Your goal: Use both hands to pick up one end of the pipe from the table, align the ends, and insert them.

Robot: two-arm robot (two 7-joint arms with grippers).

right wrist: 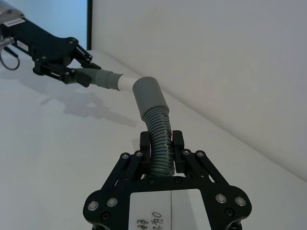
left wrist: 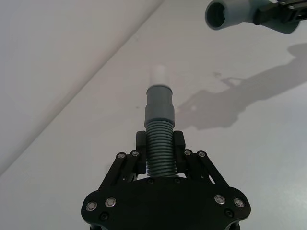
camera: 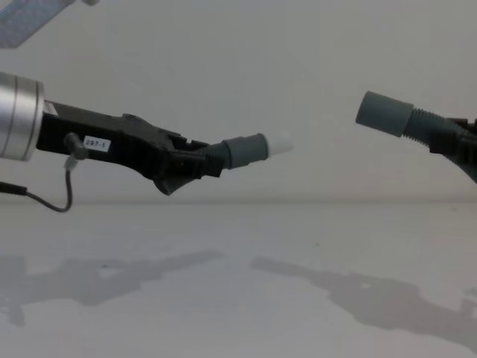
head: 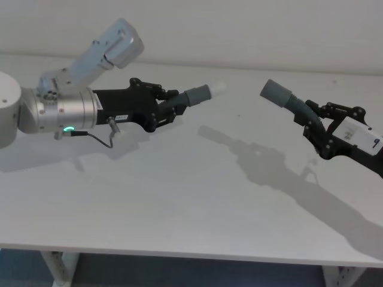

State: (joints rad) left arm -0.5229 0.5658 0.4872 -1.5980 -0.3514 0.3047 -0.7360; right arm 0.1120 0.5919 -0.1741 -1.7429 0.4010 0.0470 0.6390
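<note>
Chest view tells it: left hand [camera: 203, 159] clamps the ribbed part of the white-tipped pipe piece [camera: 244, 151], right hand [head: 312, 122] clamps the socket piece [camera: 417, 123], both clear of the worktop [camera: 223, 298]. The open socket [camera: 370, 109] lies well apart beyond the tip [camera: 279, 143], slightly higher, and their axes aren't lined up yet.
</note>
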